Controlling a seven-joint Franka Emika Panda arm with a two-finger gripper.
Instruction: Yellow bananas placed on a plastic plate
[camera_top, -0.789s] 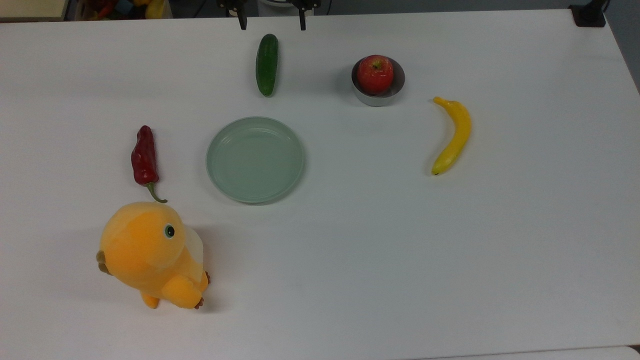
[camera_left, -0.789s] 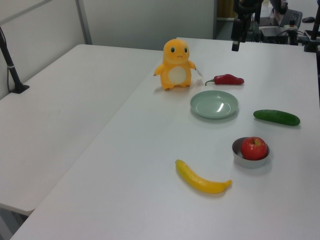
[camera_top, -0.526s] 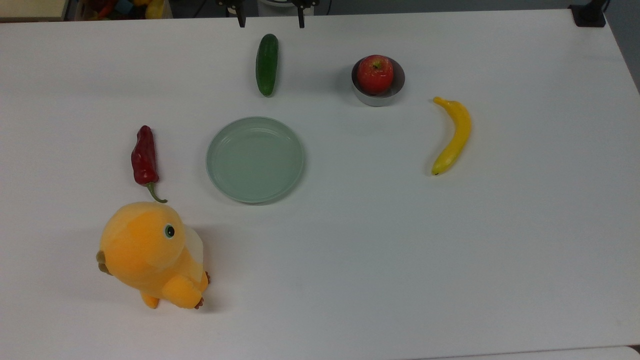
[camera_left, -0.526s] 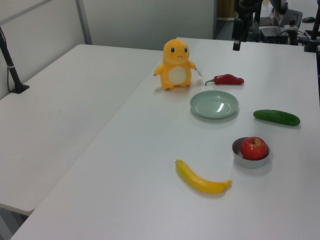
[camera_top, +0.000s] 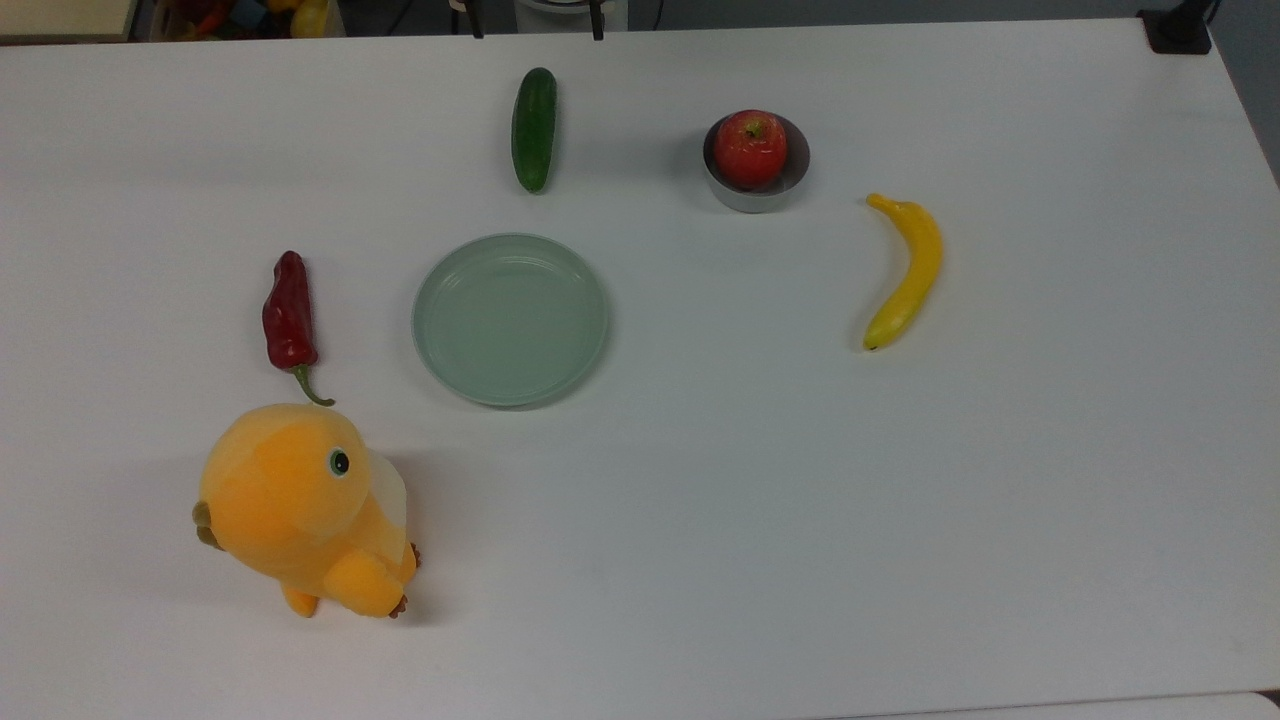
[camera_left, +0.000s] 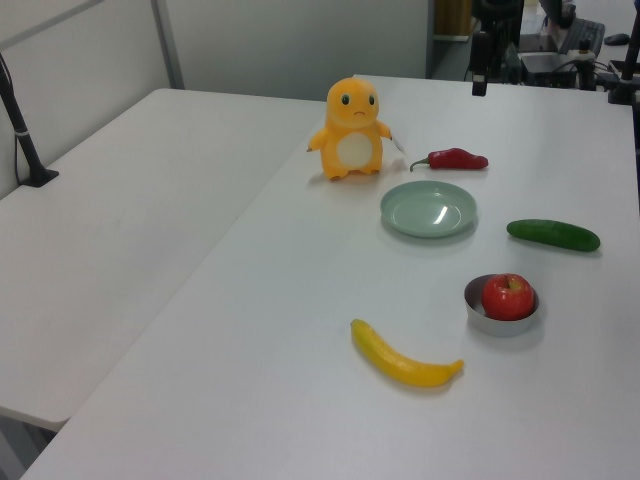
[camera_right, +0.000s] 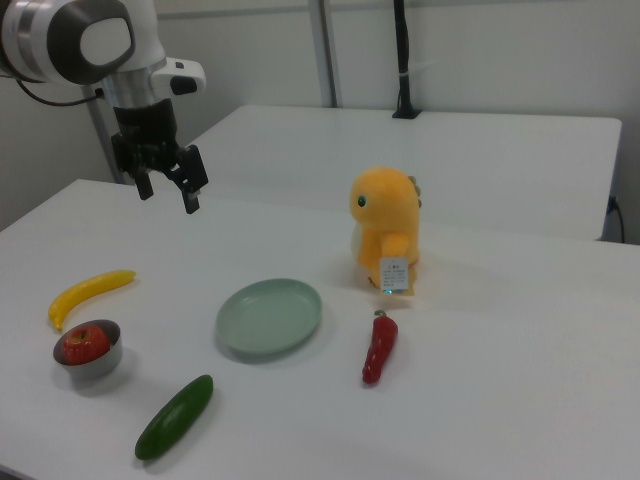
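Banana: single, curved, bright yellow, lying flat toward the top view's right table edge, well apart from the mint plastic plate at the table's middle, near the bowl holding an apple. You will likely find it light, stiff and smooth-skinned; take it across the thick mid-body. Gripper: fingers spread, empty, raised over the right view's left table edge.

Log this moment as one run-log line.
end effector: open, empty, raised | curved yellow banana: on white table, untouched | round mint-green plastic plate: empty | stage: pre-grasp
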